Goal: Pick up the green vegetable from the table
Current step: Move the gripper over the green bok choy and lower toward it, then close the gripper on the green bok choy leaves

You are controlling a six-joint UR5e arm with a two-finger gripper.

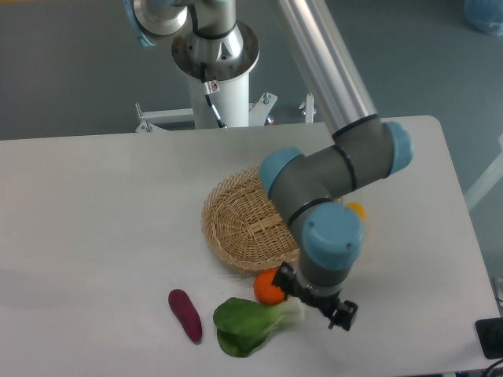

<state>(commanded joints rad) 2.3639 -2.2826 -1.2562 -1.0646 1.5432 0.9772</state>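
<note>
Green vegetable [250, 324]: lies on the tabletop [94, 220], stem end beside the orange [268, 287].
Gripper [314, 300]: above the stem end; jaws' state I cannot tell.
Done: approach, apparently.
Left: descend, grasp, lift.

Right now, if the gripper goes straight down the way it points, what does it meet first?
Probably the pale stem end of the green vegetable, just under the gripper; depth from this one view is uncertain.
</note>
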